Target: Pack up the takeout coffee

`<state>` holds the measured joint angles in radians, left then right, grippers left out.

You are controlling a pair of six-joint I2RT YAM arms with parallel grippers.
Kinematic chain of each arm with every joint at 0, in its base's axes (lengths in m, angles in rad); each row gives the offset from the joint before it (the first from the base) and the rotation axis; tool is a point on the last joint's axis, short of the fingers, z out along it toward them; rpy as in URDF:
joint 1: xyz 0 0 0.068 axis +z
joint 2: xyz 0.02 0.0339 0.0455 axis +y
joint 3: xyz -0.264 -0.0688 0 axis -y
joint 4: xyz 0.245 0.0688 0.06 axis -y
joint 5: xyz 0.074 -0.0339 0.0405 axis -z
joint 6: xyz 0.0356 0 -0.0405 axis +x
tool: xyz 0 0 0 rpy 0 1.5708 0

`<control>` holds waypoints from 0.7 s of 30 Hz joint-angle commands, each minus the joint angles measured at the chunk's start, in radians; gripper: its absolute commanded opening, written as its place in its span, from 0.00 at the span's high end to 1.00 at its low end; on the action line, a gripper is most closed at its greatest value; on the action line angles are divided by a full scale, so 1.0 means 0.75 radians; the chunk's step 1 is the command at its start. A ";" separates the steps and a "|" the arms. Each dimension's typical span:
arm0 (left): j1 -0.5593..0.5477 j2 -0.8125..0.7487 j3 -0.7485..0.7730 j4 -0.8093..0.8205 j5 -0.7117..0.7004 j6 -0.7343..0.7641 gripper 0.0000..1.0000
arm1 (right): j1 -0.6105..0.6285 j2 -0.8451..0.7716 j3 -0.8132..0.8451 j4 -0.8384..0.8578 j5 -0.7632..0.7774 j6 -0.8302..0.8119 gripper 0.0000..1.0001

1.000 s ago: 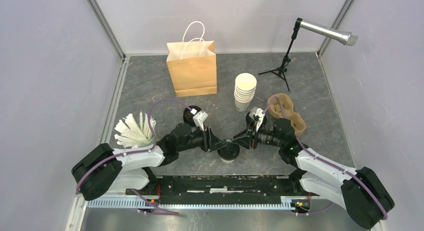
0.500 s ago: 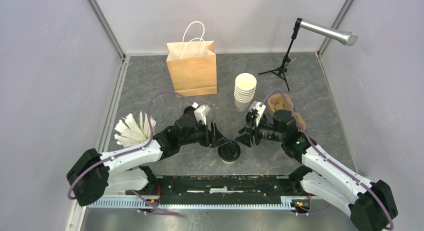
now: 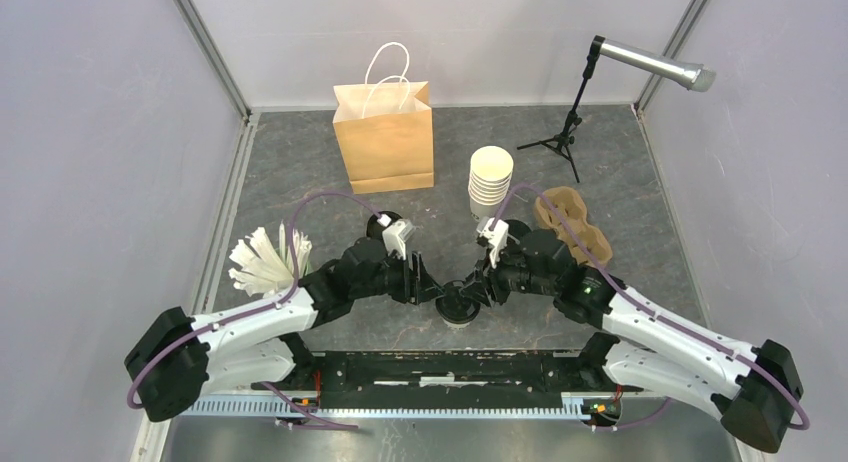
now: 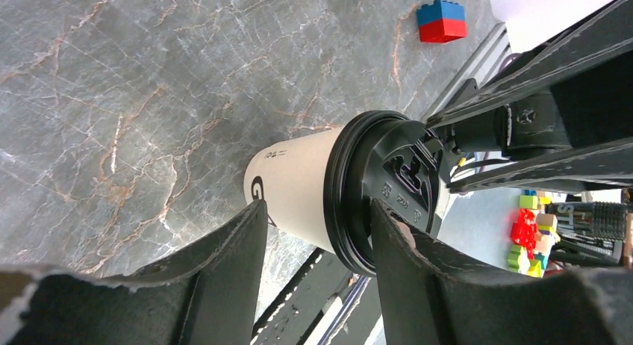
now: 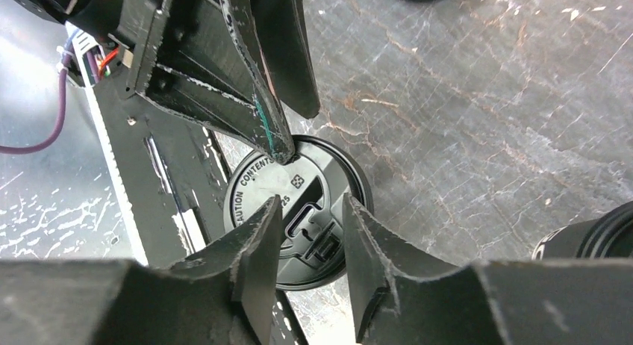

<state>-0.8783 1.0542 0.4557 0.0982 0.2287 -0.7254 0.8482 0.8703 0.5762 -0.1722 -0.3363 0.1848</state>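
Gray table point(image 3: 300, 172), near front edge: 1 takeout coffee point(image 3: 458, 308) standing up. Left claw point(image 4: 317, 207) apart beside it, right claw point(image 5: 312, 203) apart just over its lid point(image 5: 328, 166).

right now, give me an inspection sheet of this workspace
surface: grey marbled table, no spills seen
job's things: one lidded cup upright near the front edge; bag upright at the back; carrier on the right
clutter: cup stack, white strips, mic stand
grippers: left fingers apart beside the cup; right fingers apart over its lid
cables: purple cables looped over both arms
surroundings: pale walls
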 commanded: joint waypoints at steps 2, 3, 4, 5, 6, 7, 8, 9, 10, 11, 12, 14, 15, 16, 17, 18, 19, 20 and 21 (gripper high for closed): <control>-0.007 0.037 -0.097 0.109 0.039 -0.054 0.45 | 0.057 0.044 -0.019 0.032 0.084 -0.002 0.62; -0.007 0.037 -0.125 0.142 0.037 -0.078 0.46 | 0.061 0.048 -0.039 0.034 0.096 0.000 0.62; -0.007 0.040 -0.151 0.171 0.038 -0.095 0.46 | 0.064 0.052 -0.063 0.033 0.108 0.002 0.63; -0.009 0.042 -0.169 0.198 0.039 -0.107 0.47 | 0.065 0.050 -0.082 0.033 0.119 0.004 0.63; -0.009 0.049 -0.186 0.215 0.037 -0.114 0.49 | 0.066 0.042 -0.105 0.035 0.130 0.006 0.63; -0.011 0.059 -0.198 0.228 0.033 -0.118 0.52 | 0.066 0.034 -0.124 0.034 0.141 0.008 0.63; -0.013 0.072 -0.214 0.255 0.031 -0.125 0.54 | 0.066 0.028 -0.135 0.027 0.157 0.007 0.63; -0.018 0.093 -0.234 0.294 0.037 -0.137 0.56 | 0.066 0.019 -0.141 0.019 0.172 0.003 0.64; -0.022 0.109 -0.255 0.341 0.041 -0.153 0.57 | 0.067 0.016 -0.144 0.008 0.187 -0.001 0.64; -0.028 0.133 -0.271 0.372 0.043 -0.166 0.57 | 0.065 0.011 -0.146 0.003 0.193 -0.006 0.64; -0.033 0.150 -0.278 0.403 0.048 -0.172 0.58 | 0.066 0.008 -0.148 -0.001 0.194 -0.008 0.64; -0.041 0.169 -0.275 0.421 0.055 -0.178 0.57 | 0.068 0.004 -0.155 0.010 0.180 -0.013 0.63; -0.042 0.165 -0.266 0.419 0.061 -0.178 0.56 | 0.068 0.006 -0.147 0.011 0.165 -0.016 0.63; -0.042 0.151 -0.250 0.403 0.066 -0.172 0.54 | 0.068 0.009 -0.126 0.005 0.156 -0.022 0.62; -0.042 0.131 -0.215 0.349 0.066 -0.152 0.52 | 0.069 0.012 -0.096 -0.013 0.151 -0.022 0.60; -0.041 0.096 -0.168 0.287 0.055 -0.130 0.48 | 0.068 0.013 -0.050 -0.028 0.145 -0.022 0.58; -0.042 0.066 -0.123 0.205 0.042 -0.100 0.46 | 0.068 0.009 -0.010 -0.041 0.130 -0.022 0.53; -0.041 0.026 -0.064 0.124 0.013 -0.075 0.43 | 0.068 0.003 0.034 -0.049 0.117 -0.017 0.49; -0.042 -0.007 -0.016 0.054 -0.016 -0.044 0.40 | 0.069 -0.002 0.082 -0.068 0.118 -0.013 0.45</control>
<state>-0.8993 1.1168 0.3363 0.4213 0.2806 -0.8566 0.8989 0.8680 0.5304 -0.1253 -0.2539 0.1841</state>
